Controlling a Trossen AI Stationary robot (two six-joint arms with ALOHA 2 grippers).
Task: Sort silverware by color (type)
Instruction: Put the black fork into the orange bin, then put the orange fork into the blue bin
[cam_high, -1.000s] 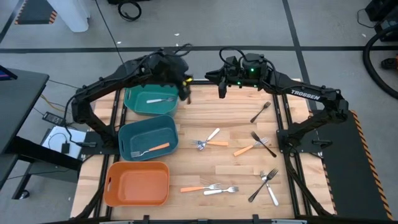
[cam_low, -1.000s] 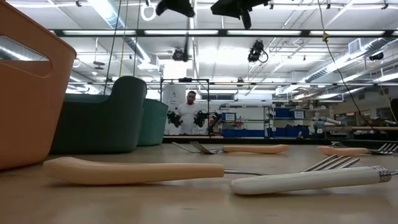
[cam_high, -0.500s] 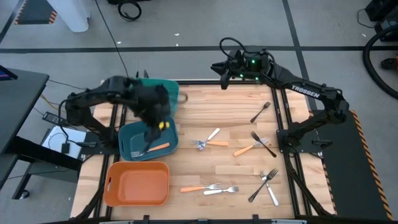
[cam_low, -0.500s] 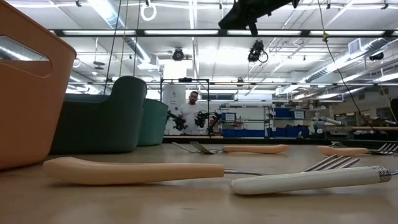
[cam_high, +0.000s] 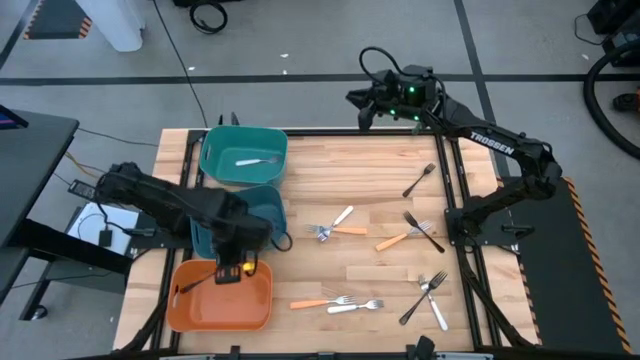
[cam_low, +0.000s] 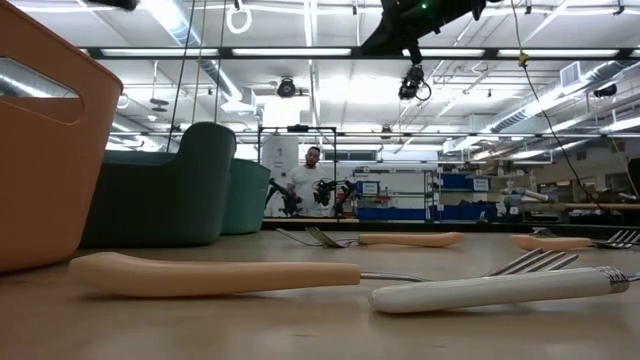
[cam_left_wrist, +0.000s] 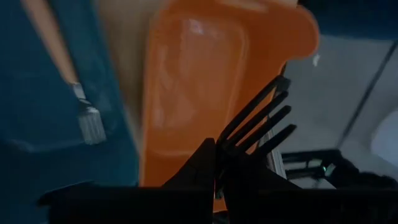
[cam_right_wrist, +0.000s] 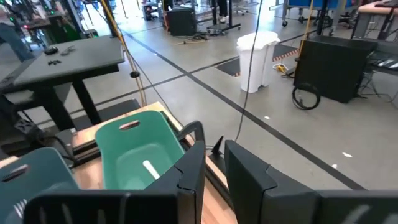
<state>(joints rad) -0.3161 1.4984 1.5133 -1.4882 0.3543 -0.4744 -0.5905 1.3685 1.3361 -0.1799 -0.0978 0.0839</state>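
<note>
While the left tool (cam_high: 232, 270) pinches a black fork (cam_left_wrist: 255, 127) above the orange bin (cam_high: 190, 305), tines pointing along its length; right tool (cam_high: 364, 104), slightly parted, waits at the table's (cam_high: 380, 170) far edge.

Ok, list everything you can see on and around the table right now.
green bin: one, green, back left; one white-handled fork inside.
teal bin: one, dark teal, middle left, partly under the left arm; one orange-handled fork inside.
orange bin: one, orange, front left.
loose forks: nine on the wooden table; three orange-handled, three white-handled, three black.
person: one, white top, far back in the room.
left claw: shut on a black fork, over the orange bin.
right claw: open, empty, above the table's back edge.
</note>
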